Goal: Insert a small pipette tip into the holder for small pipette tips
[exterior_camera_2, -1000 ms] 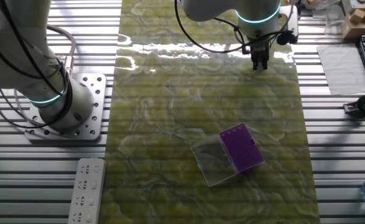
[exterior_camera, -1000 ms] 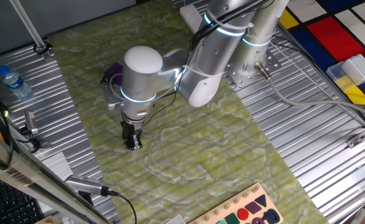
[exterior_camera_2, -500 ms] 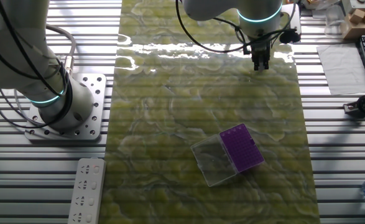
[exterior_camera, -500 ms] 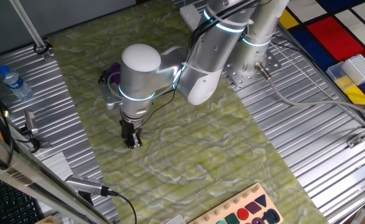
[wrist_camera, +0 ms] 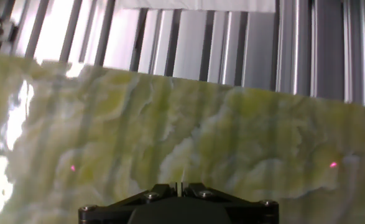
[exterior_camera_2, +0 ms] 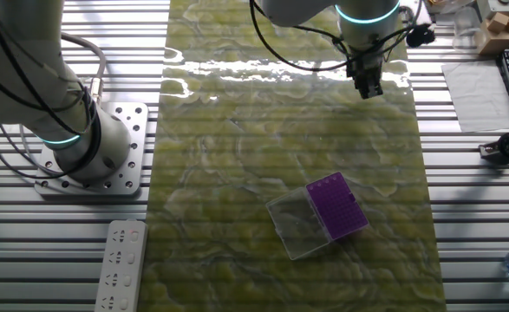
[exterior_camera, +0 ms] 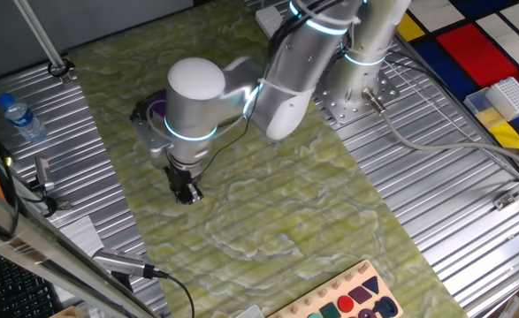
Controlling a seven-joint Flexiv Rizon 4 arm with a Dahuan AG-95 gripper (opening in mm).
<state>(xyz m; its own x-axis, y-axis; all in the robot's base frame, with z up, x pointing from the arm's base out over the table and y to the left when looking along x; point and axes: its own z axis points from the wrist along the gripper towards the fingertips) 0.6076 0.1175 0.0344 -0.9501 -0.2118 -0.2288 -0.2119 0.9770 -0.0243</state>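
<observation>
The holder for small pipette tips (exterior_camera_2: 336,206) is a flat purple square box dotted with holes, lying on the green mat with its clear cover (exterior_camera_2: 299,225) beside it. In one fixed view only a purple sliver of the holder (exterior_camera: 157,108) shows behind the arm. My gripper (exterior_camera_2: 368,89) hangs over the mat's far right corner, well away from the holder. In the hand view the gripper (wrist_camera: 180,185) has its jaws nearly together, with a thin pale small pipette tip (wrist_camera: 183,177) sticking out between them. Below it lies bare mat close to the edge.
The mat ends on ribbed metal table (wrist_camera: 232,50) just beyond the gripper. A water bottle (exterior_camera: 16,117) stands at the left. A white gridded rack on a colour-blocked cloth (exterior_camera: 509,95) sits far right, a shape puzzle board (exterior_camera: 347,300) at the front. The arm's base (exterior_camera_2: 89,165) and a power strip (exterior_camera_2: 122,264) are nearby.
The gripper has drifted a short way toward the mat's edge, still shut. The holder and its cover have not moved.
</observation>
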